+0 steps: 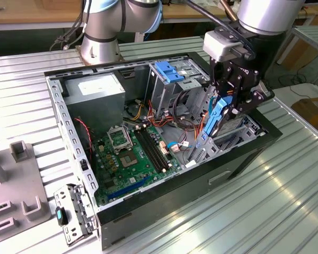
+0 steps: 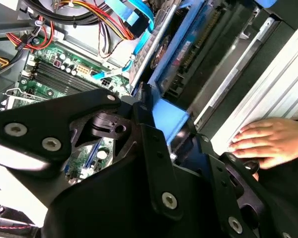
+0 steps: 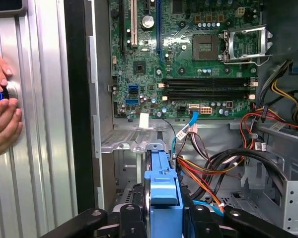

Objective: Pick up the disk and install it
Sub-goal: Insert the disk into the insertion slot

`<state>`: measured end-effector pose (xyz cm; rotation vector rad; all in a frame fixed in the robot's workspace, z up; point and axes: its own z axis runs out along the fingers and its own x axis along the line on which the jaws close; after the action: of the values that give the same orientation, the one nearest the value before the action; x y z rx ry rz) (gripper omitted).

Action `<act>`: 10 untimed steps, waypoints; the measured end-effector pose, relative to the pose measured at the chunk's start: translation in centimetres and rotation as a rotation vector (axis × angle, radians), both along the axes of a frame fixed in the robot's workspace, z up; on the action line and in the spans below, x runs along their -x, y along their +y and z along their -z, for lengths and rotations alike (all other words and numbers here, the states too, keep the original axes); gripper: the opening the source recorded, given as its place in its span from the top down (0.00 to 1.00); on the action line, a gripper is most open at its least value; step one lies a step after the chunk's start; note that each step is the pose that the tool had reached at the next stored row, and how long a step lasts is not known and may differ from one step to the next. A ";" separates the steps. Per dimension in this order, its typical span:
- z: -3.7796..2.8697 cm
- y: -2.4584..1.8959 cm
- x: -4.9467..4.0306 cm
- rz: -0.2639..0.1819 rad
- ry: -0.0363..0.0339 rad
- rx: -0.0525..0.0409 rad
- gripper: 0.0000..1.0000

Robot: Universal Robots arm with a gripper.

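Observation:
The disk (image 1: 217, 118), a dark slab in a bright blue carrier, hangs on edge inside the open computer case (image 1: 69, 124), above the drive bay (image 1: 243, 128) at the exterior view's right. My gripper (image 1: 229, 103) is shut on the disk from above. In the first wrist view the blue carrier (image 3: 163, 184) sits between the two black fingers (image 3: 131, 217), over the case floor next to the cables. The second wrist view has a patch of the carrier (image 2: 170, 117) showing past a black finger (image 2: 154, 144).
The green motherboard (image 1: 132, 153) lies in the case's middle, with red, orange and black cables (image 3: 213, 173) beside the bay. A lighter blue bracket (image 1: 167, 71) stands at the back. A person's hands (image 3: 2, 124) rest on the ribbed table outside the case wall. Grey fixtures (image 1: 21, 153) stand at the exterior view's left.

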<state>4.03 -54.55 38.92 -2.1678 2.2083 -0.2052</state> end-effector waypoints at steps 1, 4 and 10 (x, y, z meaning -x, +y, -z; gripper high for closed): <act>-0.02 0.00 0.01 0.000 0.0003 0.0006 0.55; -0.05 -0.01 0.02 0.000 0.0005 0.0013 0.57; 0.02 0.00 -2.72 0.000 0.0155 0.0013 0.89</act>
<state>6.74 -54.55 38.90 -2.1773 2.2171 -0.1906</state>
